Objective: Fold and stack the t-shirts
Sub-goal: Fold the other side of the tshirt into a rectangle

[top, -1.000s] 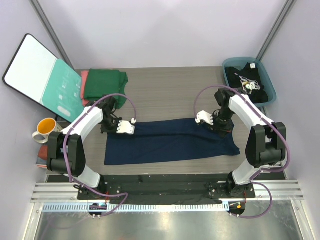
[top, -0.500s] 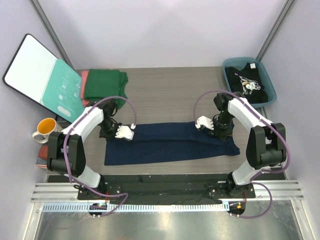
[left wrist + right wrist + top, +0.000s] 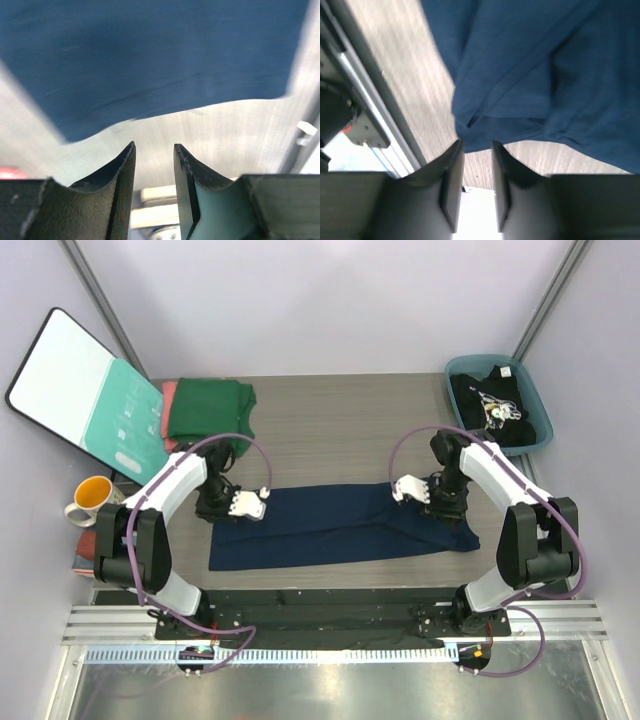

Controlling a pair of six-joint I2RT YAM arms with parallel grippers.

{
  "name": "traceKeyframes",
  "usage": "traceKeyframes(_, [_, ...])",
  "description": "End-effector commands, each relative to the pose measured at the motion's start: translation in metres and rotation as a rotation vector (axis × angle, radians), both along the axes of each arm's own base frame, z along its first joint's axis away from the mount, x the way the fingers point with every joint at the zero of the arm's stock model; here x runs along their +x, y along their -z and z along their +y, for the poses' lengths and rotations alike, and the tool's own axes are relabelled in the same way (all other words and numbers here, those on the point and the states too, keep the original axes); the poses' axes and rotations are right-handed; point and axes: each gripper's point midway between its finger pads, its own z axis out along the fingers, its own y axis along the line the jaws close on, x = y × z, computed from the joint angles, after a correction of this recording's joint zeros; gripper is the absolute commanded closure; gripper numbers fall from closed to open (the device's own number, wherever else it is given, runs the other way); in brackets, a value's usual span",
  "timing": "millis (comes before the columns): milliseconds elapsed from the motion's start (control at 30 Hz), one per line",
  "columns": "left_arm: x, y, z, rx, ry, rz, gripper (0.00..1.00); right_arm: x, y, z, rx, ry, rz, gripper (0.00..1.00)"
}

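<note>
Jaws parted beside navy tee; black tee's print seemingly unreadable

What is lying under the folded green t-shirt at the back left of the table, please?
Only an edge of the salmon-pink t-shirt shows beneath the green t-shirt; the rest of it is covered.

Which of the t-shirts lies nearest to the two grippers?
The navy blue t-shirt, a long strip across the near table. The dark green t-shirt lies folded far left; the black t-shirt sits in the teal bin.
</note>
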Motion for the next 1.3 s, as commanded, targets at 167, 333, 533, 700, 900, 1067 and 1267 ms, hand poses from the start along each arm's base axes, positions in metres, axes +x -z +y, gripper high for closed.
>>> traceKeyframes(167, [0.105,-0.017,-0.02,-0.061,-0.188,-0.312,0.68,0.09,-0.017,0.062,0.228,0.162,-0.197,0.82])
traceKeyframes(333, [0.105,-0.005,-0.025,-0.053,-0.168,-0.285,0.71,0.09,-0.004,0.091,0.258,0.098,-0.151,0.65])
traceKeyframes(533, [0.091,0.001,-0.029,-0.045,-0.123,-0.235,0.7,0.083,0.009,0.106,0.248,0.043,-0.135,0.61])
traceKeyframes(700, [0.082,0.007,-0.02,0.005,-0.101,-0.19,0.68,0.088,0.01,0.105,0.228,0.036,-0.146,0.61])
traceKeyframes(900, [0.078,0.021,-0.015,0.032,-0.093,-0.174,0.67,0.088,0.007,0.106,0.221,0.031,-0.156,0.61])
traceKeyframes(1067, [0.081,0.03,-0.016,0.034,-0.102,-0.162,0.67,0.088,0.006,0.109,0.227,0.033,-0.157,0.61])
traceKeyframes(1267, [0.09,0.036,-0.017,0.038,-0.112,-0.17,0.67,0.088,0.003,0.11,0.227,0.035,-0.161,0.62])
